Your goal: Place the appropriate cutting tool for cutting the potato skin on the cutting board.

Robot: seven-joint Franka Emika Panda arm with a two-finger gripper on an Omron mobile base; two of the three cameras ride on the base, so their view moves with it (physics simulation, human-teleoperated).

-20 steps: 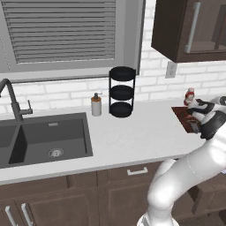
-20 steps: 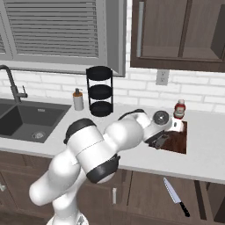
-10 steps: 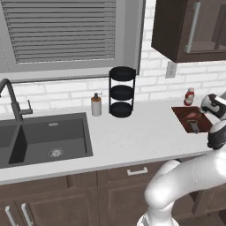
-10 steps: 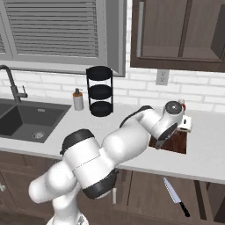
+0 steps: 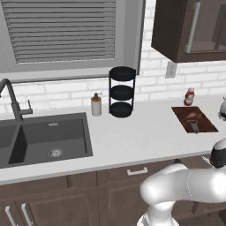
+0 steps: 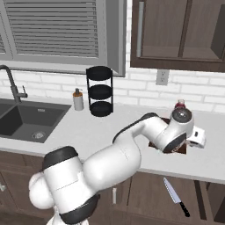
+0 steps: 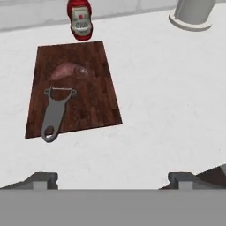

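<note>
Resting on dark reddish-brown wooden cutting board (image 7: 73,88): grey slender peeler (image 7: 55,114) beside pinkish-brown potato (image 7: 67,70); red bottle (image 7: 80,20) behind on white table (image 7: 167,97). Fingers (image 7: 44,178) spread, empty.

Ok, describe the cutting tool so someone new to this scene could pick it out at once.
On the white counter, find the dark reddish-brown cutting board below the red bottle. The cutting tool lies flat on it, next to the potato: a slender grey peeler with a holed handle.
</note>
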